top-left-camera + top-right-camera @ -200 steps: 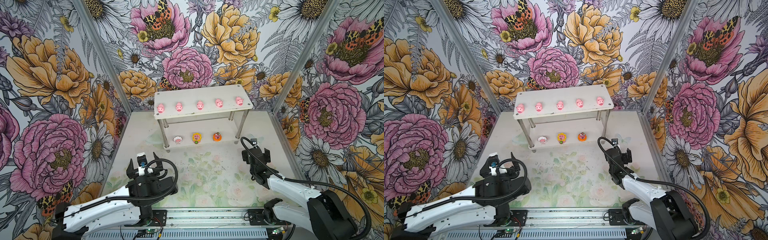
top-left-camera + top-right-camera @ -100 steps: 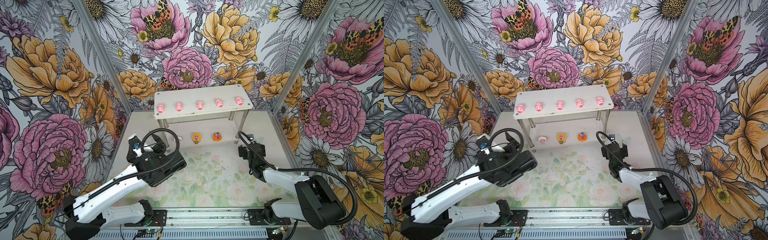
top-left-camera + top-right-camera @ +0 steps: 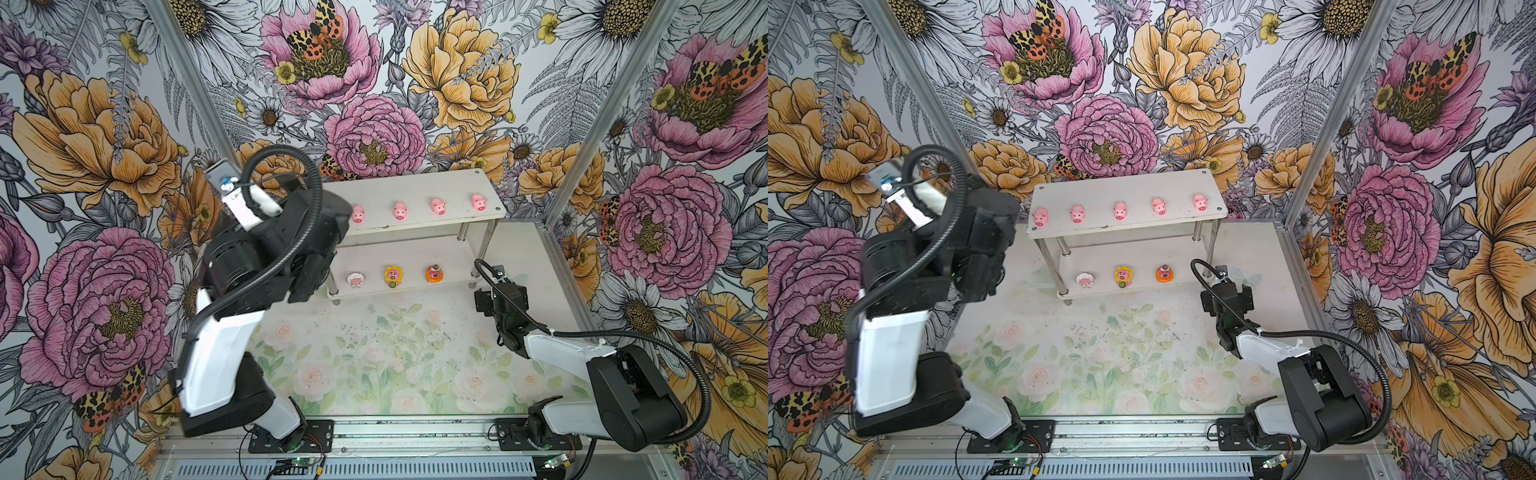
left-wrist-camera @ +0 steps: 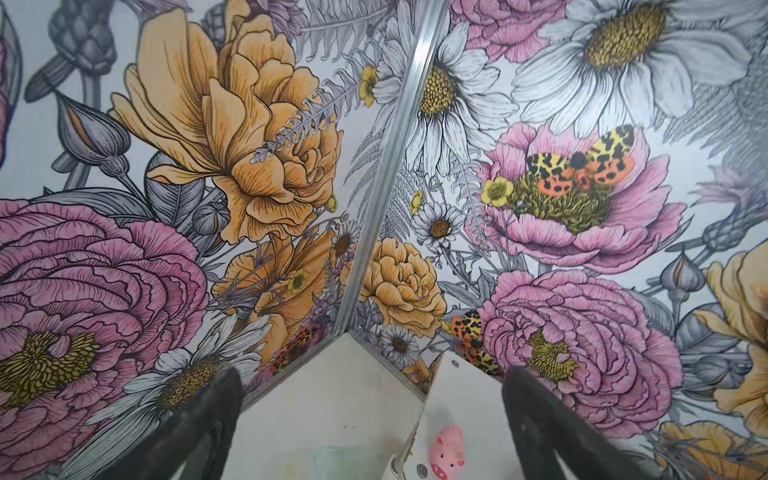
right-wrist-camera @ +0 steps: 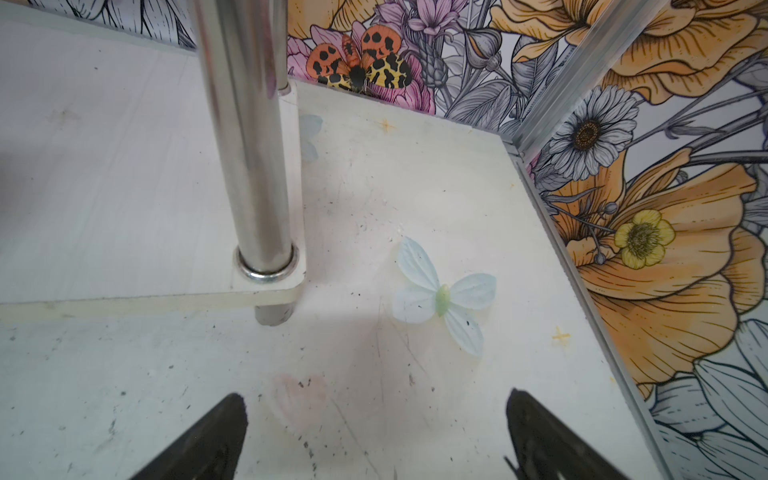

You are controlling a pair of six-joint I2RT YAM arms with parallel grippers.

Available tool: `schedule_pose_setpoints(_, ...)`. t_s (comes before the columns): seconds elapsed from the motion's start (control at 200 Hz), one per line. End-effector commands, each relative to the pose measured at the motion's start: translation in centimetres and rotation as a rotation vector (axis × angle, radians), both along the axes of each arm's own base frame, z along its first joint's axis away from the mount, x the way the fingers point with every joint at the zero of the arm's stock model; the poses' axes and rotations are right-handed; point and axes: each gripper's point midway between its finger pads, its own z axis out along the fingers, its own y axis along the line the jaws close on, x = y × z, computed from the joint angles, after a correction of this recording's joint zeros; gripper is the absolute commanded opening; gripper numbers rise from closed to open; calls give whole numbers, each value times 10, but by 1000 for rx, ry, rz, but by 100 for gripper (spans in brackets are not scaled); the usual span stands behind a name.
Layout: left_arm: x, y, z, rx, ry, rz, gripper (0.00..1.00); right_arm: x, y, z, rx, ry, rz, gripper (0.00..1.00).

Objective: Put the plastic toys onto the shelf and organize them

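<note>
At the back of the tabletop (image 3: 1121, 357) stands the white two-level shelf (image 3: 1133, 189). Five pink pigs (image 3: 1120, 210) sit in an evenly spaced row along its upper board, snouts toward the front. In a top view the left arm (image 3: 220, 365) covers the left end of that row. On the lower board, side by side but apart, stand the white-hooded figure (image 3: 1084, 280), the sunflower figure (image 3: 1122, 276) and the orange figure (image 3: 1165, 273). The left hand (image 4: 372, 376) hangs raised beside the shelf's left end, its jaws spread wide. The leftmost pig (image 4: 448, 451) and a corner screw (image 4: 422, 469) show just ahead of it in the left wrist view. The right hand (image 5: 374, 397) sits low over the tabletop, jaws likewise wide apart. It is just beside the shelf's front right leg (image 5: 249, 166) and near a pale printed butterfly (image 5: 442, 297).
</note>
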Motion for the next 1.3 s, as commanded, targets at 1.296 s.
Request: schedule_pose_setpoints(1.296, 63, 20, -384, 265, 199, -566, 99, 5, -28, 38, 124, -273, -84, 100)
